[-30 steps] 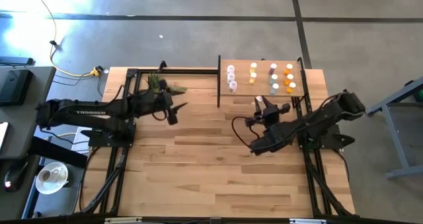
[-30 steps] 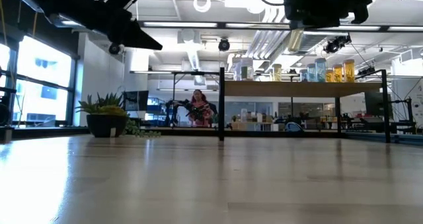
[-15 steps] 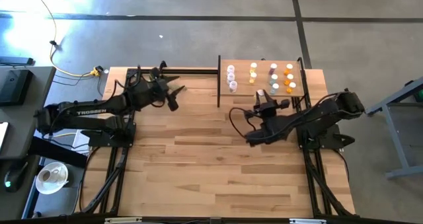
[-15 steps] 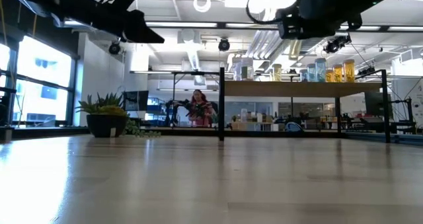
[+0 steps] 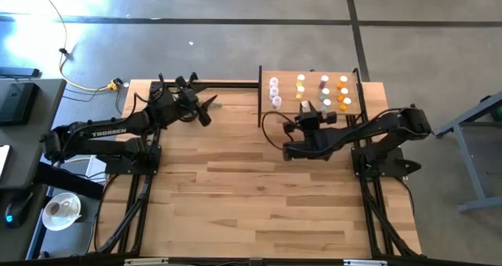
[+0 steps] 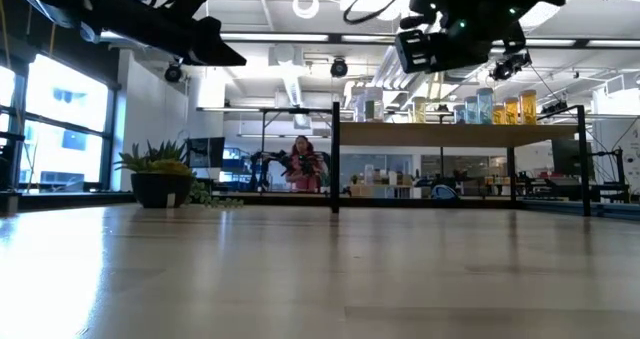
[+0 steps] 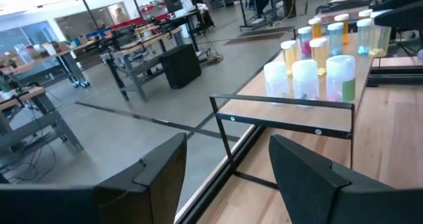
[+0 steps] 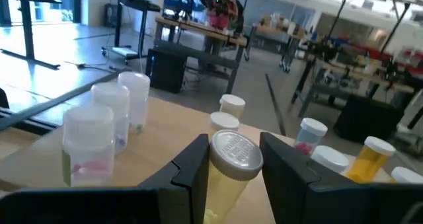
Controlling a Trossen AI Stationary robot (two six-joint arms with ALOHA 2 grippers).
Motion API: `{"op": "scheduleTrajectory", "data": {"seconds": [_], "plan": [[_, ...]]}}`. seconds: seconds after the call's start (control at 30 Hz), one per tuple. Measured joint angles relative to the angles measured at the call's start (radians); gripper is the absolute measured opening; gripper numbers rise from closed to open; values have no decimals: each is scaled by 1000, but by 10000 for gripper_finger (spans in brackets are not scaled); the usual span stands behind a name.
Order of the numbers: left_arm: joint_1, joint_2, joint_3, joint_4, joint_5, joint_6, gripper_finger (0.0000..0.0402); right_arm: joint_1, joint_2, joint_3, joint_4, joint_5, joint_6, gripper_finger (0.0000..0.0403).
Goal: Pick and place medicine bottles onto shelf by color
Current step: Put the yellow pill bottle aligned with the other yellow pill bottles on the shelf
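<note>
Here, your right gripper (image 8: 234, 178) is clamped on a pale yellow bottle (image 8: 228, 178), white cap up, jaws pinching its body just under the cap so it rides upright. In the high view the right gripper (image 5: 307, 113) sits at the near edge of the shelf (image 5: 286, 100), presumably bringing this bottle in to join its colour group.

The medicine bottles (image 5: 323, 92) already on the shelf stand in short rows: clear ones (image 5: 274, 92) toward the left end, yellows (image 5: 300, 86) next, orange ones (image 5: 343, 92) at the right. Your wrist view shows clear bottles (image 8: 109, 128) on one side and a yellow-orange one (image 8: 370, 159) on the other, so the gap ahead looks like the yellow lane.

Your left gripper (image 5: 205, 109) hangs above the table's far left, beside the potted plant (image 6: 158, 175), jaws spread wide and empty; it appears to be waiting clear of the work.
</note>
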Motion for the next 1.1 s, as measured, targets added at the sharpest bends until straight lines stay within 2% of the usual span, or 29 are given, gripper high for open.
{"op": "scheduleTrajectory", "data": {"seconds": [0.2, 0.3, 0.47, 0.7, 0.87, 1.1], "plan": [[0, 0, 0, -7, 0, -3, 207, -36, 0, 96, -40, -66, -53, 106], [0, 0, 0, -8, 0, -4, 207, -79, 0, 148, -90, -147, -54, 106], [-1, 0, 0, -8, 0, -3, 207, -145, 0, 155, -110, -215, -40, 106], [-1, 0, 0, -8, 0, -3, 207, -139, 0, 86, -25, -206, -4, 106], [-1, 0, 0, -8, 1, -3, 207, -117, 0, 42, 78, -163, -102, 106], [-1, 0, 0, -8, 1, -19, 207, -110, 0, 39, 84, -153, -207, 106]]}}
